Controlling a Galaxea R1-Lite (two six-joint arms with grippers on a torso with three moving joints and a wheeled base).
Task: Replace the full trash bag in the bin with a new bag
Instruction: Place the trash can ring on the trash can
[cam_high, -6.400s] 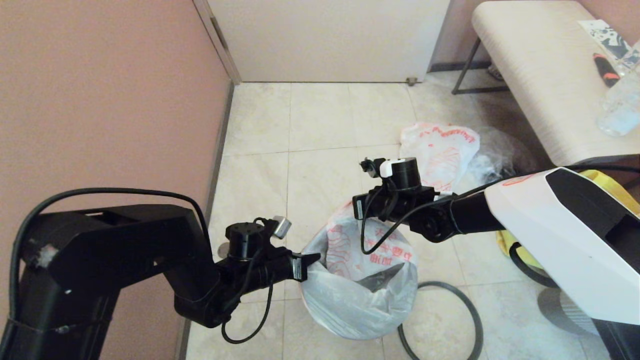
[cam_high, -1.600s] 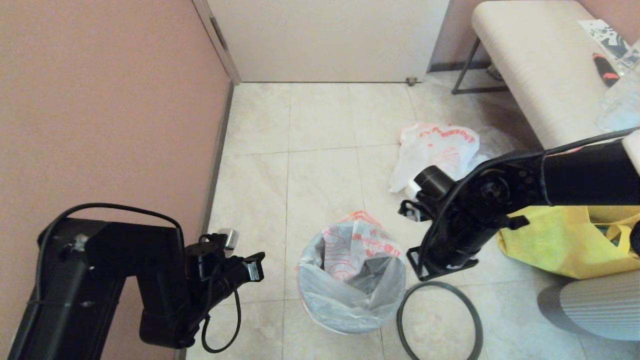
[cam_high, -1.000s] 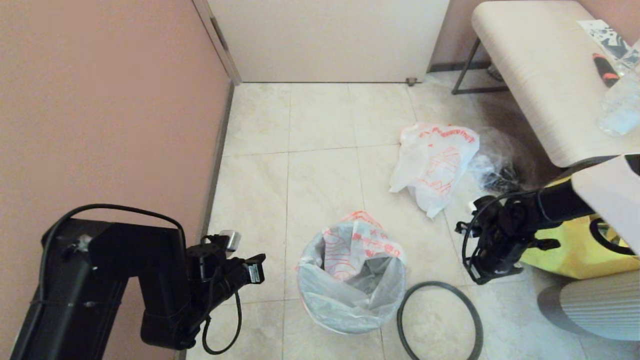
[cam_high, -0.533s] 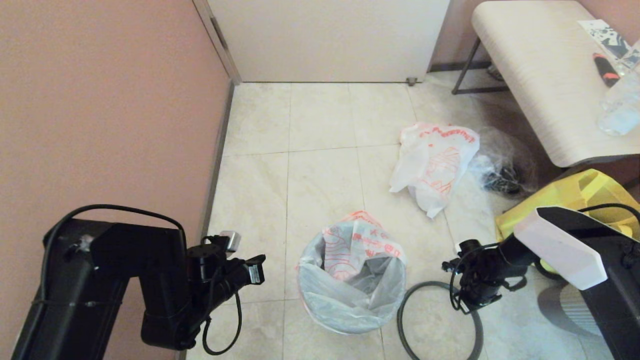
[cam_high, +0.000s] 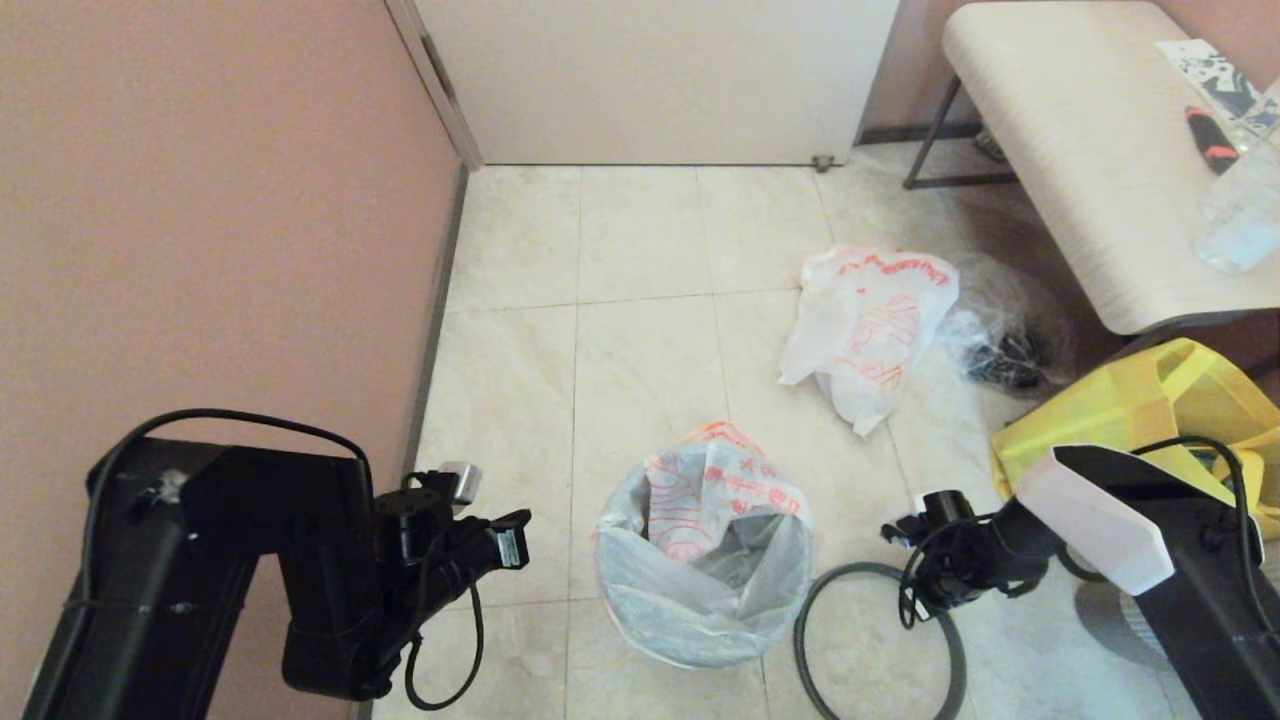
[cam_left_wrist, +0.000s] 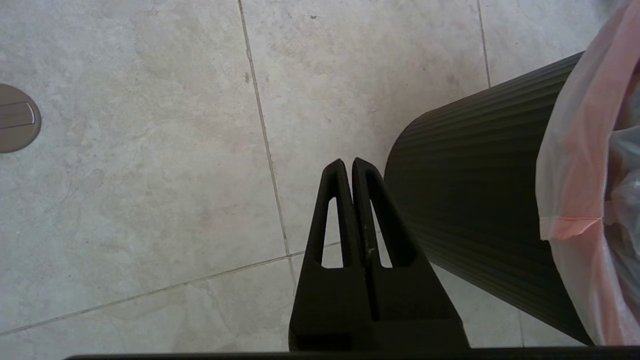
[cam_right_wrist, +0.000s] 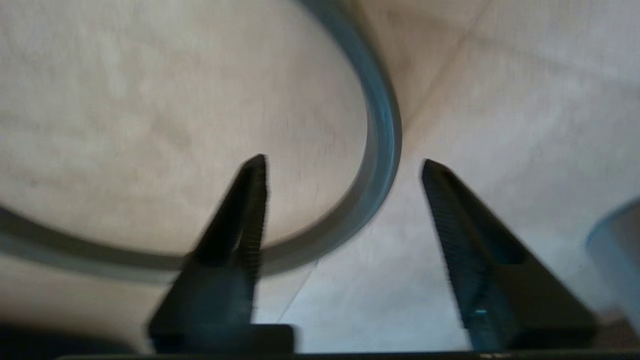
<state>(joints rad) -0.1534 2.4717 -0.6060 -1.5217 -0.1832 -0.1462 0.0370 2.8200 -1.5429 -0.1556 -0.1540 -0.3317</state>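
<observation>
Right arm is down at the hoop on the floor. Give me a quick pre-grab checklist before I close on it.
1. Right claw open: ok, fingers spread.
2. Hoop between the fingers: ok, its arc runs through the gap in the right wrist view.
3. Hoop free to lift: ok, it lies flat on the floor tiles beside the bin, nothing on it.
4. New bag lining the bin: ok, its edge folds over the rim.
5. Left claw out of the way: ok, shut, apart from the bin wall.
6. Claw low enough to grip: cannot tell.
</observation>
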